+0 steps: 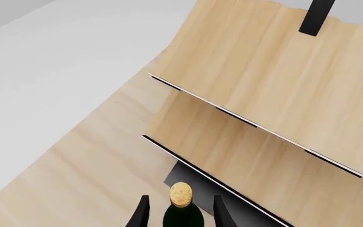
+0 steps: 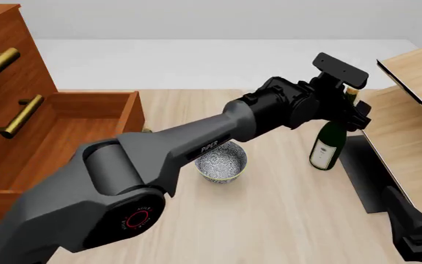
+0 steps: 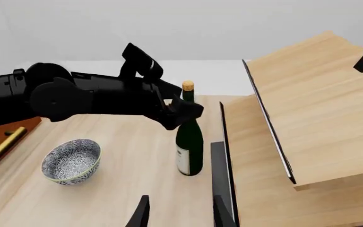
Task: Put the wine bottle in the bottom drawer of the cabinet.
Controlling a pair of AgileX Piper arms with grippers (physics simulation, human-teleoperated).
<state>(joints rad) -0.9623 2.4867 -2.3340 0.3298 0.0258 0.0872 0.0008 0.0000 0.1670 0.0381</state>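
wine bottle (image 3: 190, 142) upright, neck between left fingers (image 3: 191, 109), right arm apart

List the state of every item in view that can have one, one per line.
wine bottle: upright on the table, corked, neck between the left gripper's fingers.
bottom drawer: pulled open, nothing visible inside.
cabinet: upper drawer fronts shut.
bowl: upright, looks empty.
left gripper: around the bottle's neck; grip unclear.
right gripper: open, holding nothing.
shelf unit: slanted beside the bottle.
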